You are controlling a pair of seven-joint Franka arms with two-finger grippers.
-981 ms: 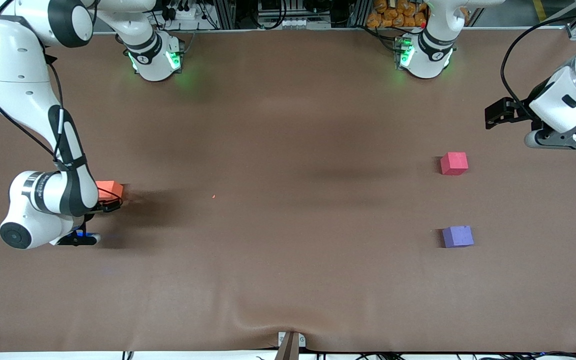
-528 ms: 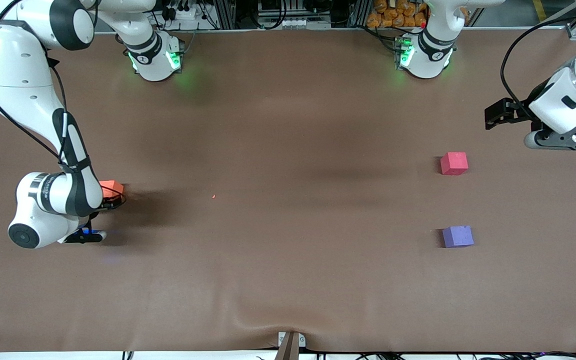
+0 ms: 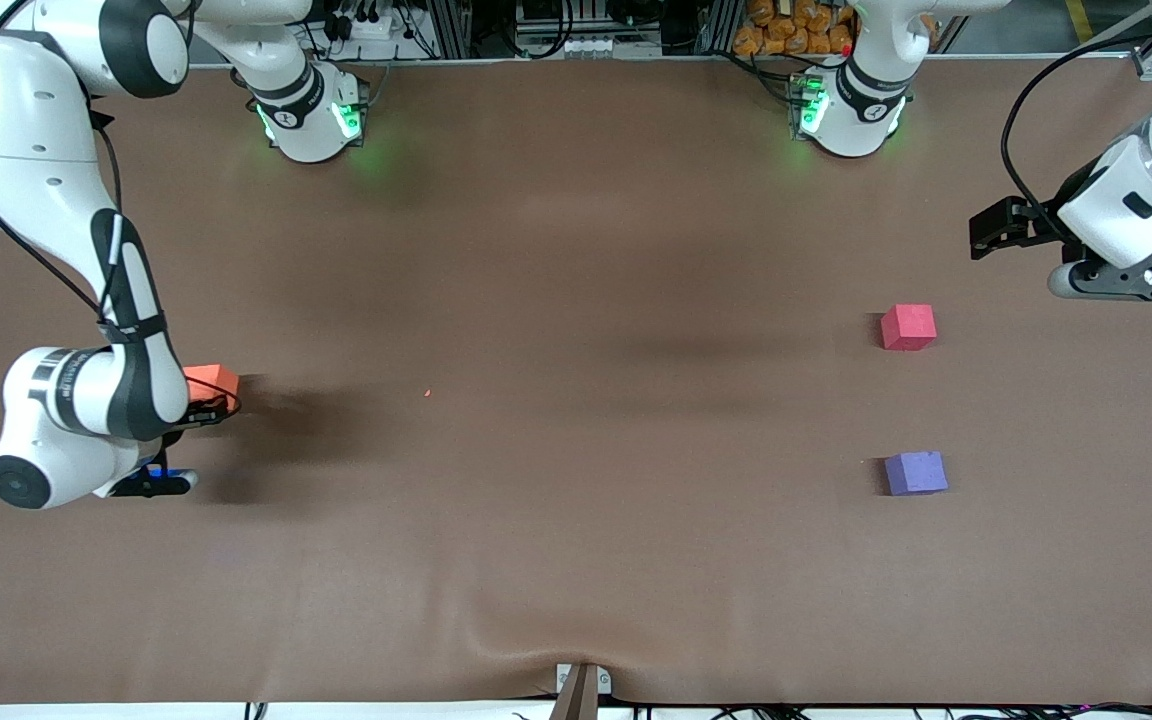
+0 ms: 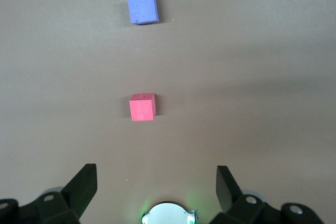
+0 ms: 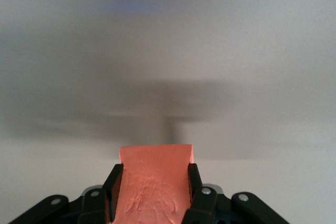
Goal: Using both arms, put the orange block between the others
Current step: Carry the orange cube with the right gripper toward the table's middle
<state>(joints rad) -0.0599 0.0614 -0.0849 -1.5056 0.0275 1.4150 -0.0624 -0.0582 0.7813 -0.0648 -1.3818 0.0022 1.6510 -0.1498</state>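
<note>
Brown matting covers the desk (image 3: 556, 520). The orange block (image 5: 155, 182) sits between the right gripper (image 5: 154, 190) jaws, which are clamped on its two sides, at the right arm's end of the desk. The pinkish-red cube (image 3: 908, 327) and the purple cube (image 3: 915, 473) lie well apart from it, below the left gripper (image 4: 156, 184), which waits with jaws wide. Judged progress: grasp done; transfer and placement between the cubes are not yet done.

bare gap between pinkish-red cube (image 3: 908, 327), purple cube (image 3: 915, 473)
</note>
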